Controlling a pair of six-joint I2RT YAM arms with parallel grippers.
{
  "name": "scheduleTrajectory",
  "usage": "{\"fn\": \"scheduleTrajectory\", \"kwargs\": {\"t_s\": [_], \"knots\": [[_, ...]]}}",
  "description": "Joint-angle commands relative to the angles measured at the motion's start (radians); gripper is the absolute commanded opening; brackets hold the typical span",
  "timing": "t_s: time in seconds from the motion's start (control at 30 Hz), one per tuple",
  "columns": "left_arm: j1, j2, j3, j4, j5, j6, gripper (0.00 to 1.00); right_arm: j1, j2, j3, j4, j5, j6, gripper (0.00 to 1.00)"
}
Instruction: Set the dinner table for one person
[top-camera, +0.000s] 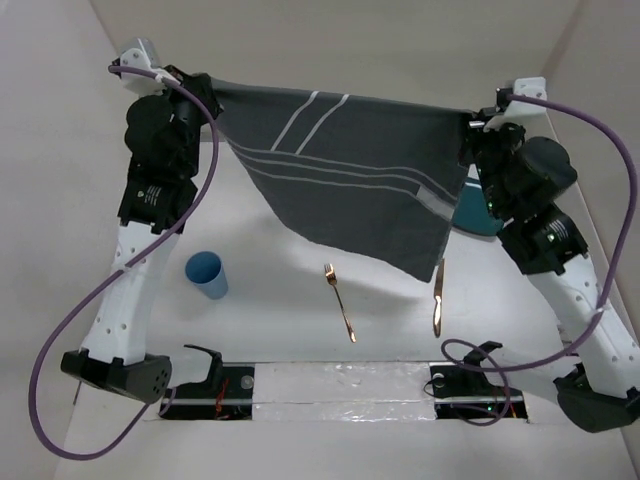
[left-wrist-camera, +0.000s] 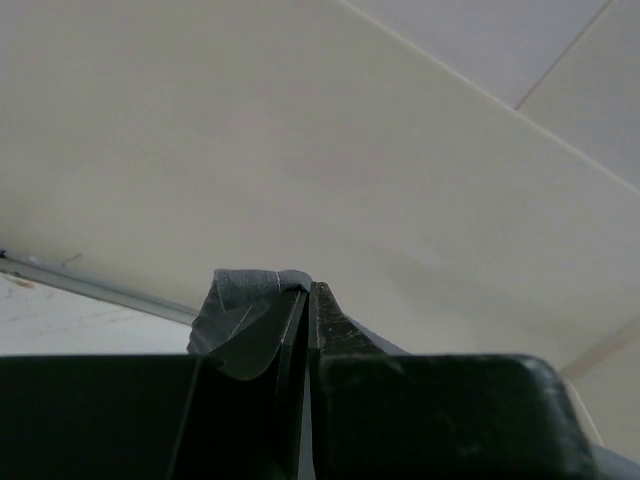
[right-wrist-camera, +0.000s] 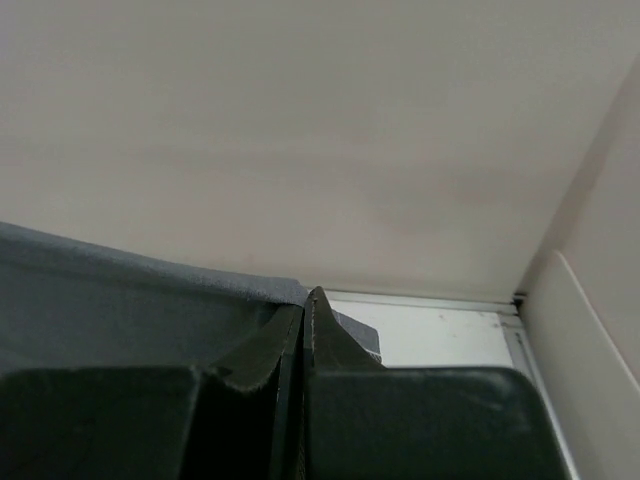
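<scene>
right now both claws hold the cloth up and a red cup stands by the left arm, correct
The cup is blue, not red; the top view shows it. The left claw and right claw do hold the cloth up.

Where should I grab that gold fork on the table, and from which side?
Take the gold fork at mid-handle, straight down from above, closing across its narrow shaft. It lies flat on the dinner table, tines toward the far side, so a sideways approach likely slips.

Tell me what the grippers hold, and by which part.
Both hold the grey striped cloth: the left gripper and the right gripper each pinch one end of its upper edge.
</scene>
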Motion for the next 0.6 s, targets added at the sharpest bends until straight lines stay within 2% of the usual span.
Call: {"fn": "scheduleTrajectory", "kwargs": {"t_s": [0.0,0.1,0.2,0.27,0.3,0.33,0.37,0.4,0.47,0.57], "knots": [[0.023,0.042,-0.068,0.067,-0.017,-0.034,0.0,-0.108,0.065,0.049,-0.027,0.014,-0.047,0.0],[0.023,0.116,-0.059,0.068,-0.033,-0.021,0.0,-0.182,0.2,0.107,-0.015,-0.09,-0.035,0.0],[0.023,0.236,0.031,0.052,-0.08,0.014,0.0,-0.234,0.338,0.172,0.028,-0.158,-0.012,0.0],[0.023,0.319,0.18,-0.008,-0.11,0.035,0.0,-0.245,0.463,0.302,0.01,-0.203,-0.004,0.0],[0.023,0.414,0.308,-0.03,-0.121,0.064,0.0,-0.26,0.508,0.363,-0.004,-0.215,-0.004,0.0],[0.048,0.559,0.557,-0.145,-0.104,0.071,0.0,-0.289,0.649,0.681,-0.089,-0.229,-0.007,0.0],[0.061,0.56,0.559,-0.146,-0.104,0.071,0.0,-0.289,0.651,0.684,-0.125,-0.229,-0.009,0.0],[0.081,0.621,0.62,-0.162,-0.072,0.051,0.0,-0.289,0.739,0.772,-0.159,-0.229,-0.01,0.0],[0.115,0.651,0.72,-0.174,0.007,-0.001,0.0,-0.314,0.802,0.991,-0.228,-0.247,-0.016,0.0],[0.126,0.651,0.715,-0.168,-0.001,0.0,0.0,-0.337,0.815,1.036,-0.215,-0.269,-0.022,0.0]]}}
